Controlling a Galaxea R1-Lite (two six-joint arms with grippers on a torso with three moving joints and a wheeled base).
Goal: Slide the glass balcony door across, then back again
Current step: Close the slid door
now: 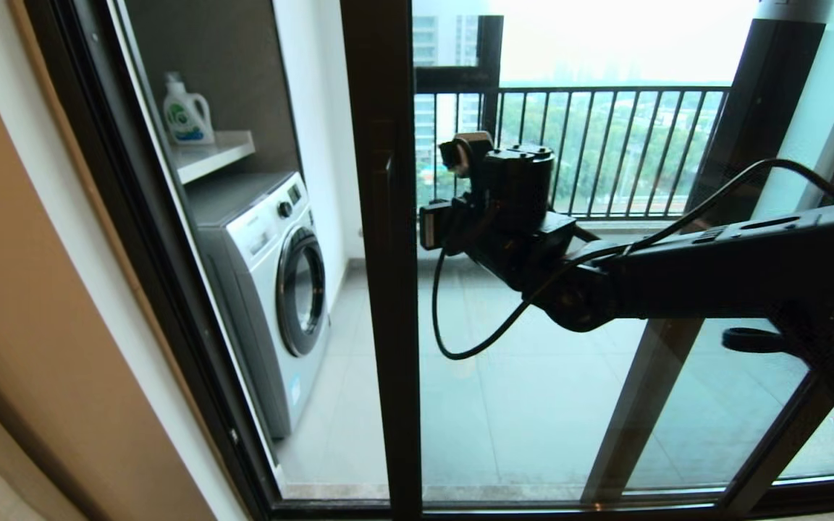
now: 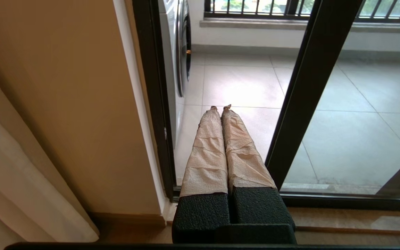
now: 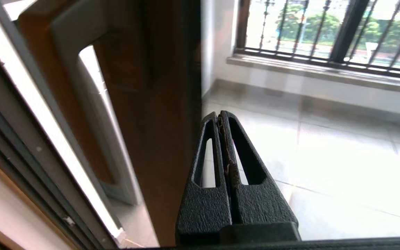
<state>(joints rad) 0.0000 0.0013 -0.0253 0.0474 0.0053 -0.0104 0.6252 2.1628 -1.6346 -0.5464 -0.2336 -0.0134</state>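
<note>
The glass balcony door's dark upright [image 1: 381, 304] stands near the middle of the head view, with its short bar handle [image 1: 389, 189] on it and its glass [image 1: 533, 405] stretching to the right. My right gripper [image 1: 462, 155] is raised just right of that upright, at handle height, shut on nothing. In the right wrist view its black fingers [image 3: 219, 114] lie pressed together beside the brown upright [image 3: 161, 104]. My left gripper [image 2: 221, 107], with paper-wrapped fingers, is shut and parked low by the sill, left of the upright [image 2: 307, 86]; it is out of the head view.
A white washing machine [image 1: 272, 289] stands on the balcony at left, with a detergent bottle [image 1: 187, 112] on a shelf above. A window with black railing bars [image 1: 605, 145] closes the far side. A beige wall [image 1: 40, 289] and curtain [image 2: 19, 180] lie to my left.
</note>
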